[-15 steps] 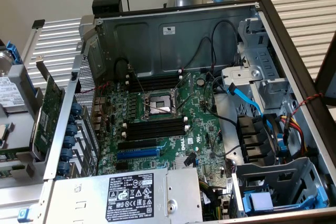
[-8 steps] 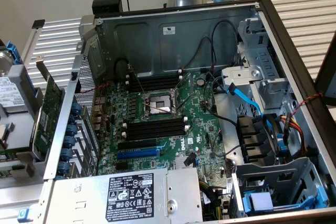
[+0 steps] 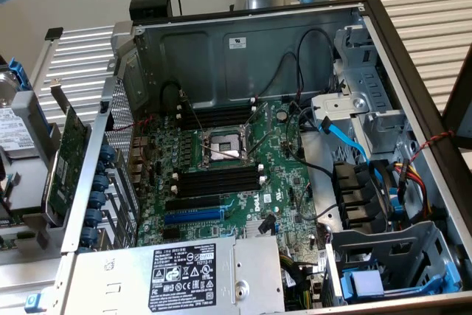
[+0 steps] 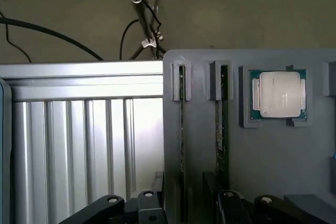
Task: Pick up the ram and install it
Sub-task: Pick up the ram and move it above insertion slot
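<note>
Grey tray (image 4: 273, 171) holds ram (image 4: 182, 129) near claw (image 4: 184, 198).

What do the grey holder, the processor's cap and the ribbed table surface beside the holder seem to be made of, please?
grey holder: likely plastic; matt, uniform colour, no reflections.
processor cap: metal, satin silver sheen, seated on a green board edge.
ribbed table surface: probably aluminium; pale, bright ribs catching the light.
</note>
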